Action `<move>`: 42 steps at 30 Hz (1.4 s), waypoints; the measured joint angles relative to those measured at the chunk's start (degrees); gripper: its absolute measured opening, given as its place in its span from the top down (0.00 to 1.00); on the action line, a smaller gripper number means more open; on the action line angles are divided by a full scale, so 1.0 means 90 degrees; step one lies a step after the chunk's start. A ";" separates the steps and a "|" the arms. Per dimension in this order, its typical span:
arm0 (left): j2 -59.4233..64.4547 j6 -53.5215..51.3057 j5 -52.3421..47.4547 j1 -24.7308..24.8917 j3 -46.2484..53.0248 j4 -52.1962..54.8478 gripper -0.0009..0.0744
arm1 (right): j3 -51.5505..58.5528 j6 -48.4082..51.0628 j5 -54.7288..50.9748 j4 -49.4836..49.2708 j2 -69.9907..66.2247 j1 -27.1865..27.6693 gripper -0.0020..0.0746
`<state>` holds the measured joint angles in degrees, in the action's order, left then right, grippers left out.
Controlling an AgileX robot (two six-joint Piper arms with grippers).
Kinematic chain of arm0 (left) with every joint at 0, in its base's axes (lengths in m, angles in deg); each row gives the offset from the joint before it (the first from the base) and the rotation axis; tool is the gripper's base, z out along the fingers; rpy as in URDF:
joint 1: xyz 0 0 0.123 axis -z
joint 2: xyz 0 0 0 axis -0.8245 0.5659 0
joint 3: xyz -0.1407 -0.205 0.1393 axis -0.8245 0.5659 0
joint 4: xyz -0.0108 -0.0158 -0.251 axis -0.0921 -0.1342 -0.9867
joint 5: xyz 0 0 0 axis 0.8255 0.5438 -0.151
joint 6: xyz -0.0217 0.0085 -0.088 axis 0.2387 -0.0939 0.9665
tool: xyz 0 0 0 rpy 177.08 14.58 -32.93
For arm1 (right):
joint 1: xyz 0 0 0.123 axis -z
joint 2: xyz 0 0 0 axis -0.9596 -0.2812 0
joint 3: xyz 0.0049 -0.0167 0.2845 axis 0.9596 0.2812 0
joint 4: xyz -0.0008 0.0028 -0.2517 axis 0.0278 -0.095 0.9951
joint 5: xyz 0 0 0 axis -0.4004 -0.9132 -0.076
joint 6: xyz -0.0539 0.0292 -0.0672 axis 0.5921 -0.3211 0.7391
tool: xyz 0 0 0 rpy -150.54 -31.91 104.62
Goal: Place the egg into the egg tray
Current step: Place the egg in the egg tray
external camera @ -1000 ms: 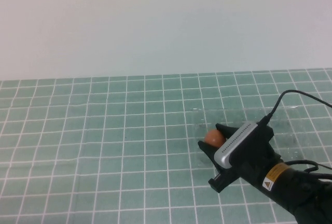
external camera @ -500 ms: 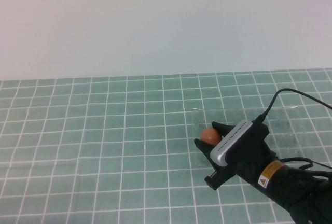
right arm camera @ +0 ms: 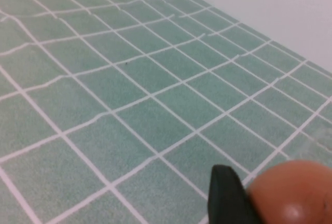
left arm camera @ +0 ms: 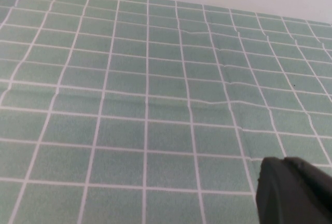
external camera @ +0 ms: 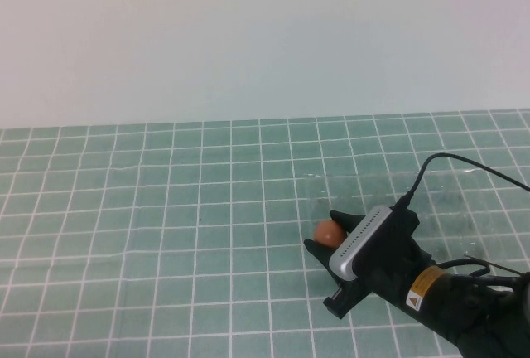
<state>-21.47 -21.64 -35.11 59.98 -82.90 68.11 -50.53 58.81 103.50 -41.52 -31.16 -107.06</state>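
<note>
The orange-brown egg (external camera: 329,231) sits between the two black fingers of my right gripper (external camera: 325,230), which is shut on it and holds it just above the green grid cloth. In the right wrist view the egg (right arm camera: 293,195) fills the corner beside one black fingertip (right arm camera: 225,195). The clear egg tray (external camera: 389,189) shows only as a faint glossy patch behind and to the right of the egg, partly covered by the right arm. My left gripper (left arm camera: 293,190) shows only in the left wrist view, as a dark tip over bare cloth, with its fingers together.
The green grid tablecloth (external camera: 166,209) covers the table up to a plain white wall (external camera: 248,35). A black cable (external camera: 447,159) arcs up from the right arm over the tray area.
My right gripper, with the egg in it, has moved left and toward the near edge, from over the tray's left part to its left border.
</note>
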 joint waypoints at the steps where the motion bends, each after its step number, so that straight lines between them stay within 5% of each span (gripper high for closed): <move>1: 0.0000 0.0000 0.0000 0.0000 0.0000 0.0000 0.99 | 0.0000 0.0000 0.0000 -0.0016 -0.0017 0.0000 0.51; 24: 0.0000 0.0000 0.0000 0.0000 0.0000 0.0000 0.99 | -0.0010 0.0019 0.0043 -0.0307 -0.0222 -0.0015 0.49; 25: 0.0000 0.0000 0.0000 0.0000 0.0000 0.0000 0.99 | -0.0010 0.0019 0.0043 -0.0307 -0.0222 -0.0015 0.24; 27: 0.0000 0.0000 0.0000 0.0000 0.0000 0.0000 0.99 | -0.0010 0.0019 0.0043 -0.0307 -0.0222 -0.0015 0.06; 42: 0.0000 0.0000 0.0000 0.0000 0.0000 0.0000 0.99 | -0.0010 0.0019 -0.0056 -0.0307 0.0747 -0.0015 0.04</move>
<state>-21.47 -21.64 -35.11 59.98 -82.90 68.11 -50.62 58.99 103.00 -44.29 -24.44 -107.20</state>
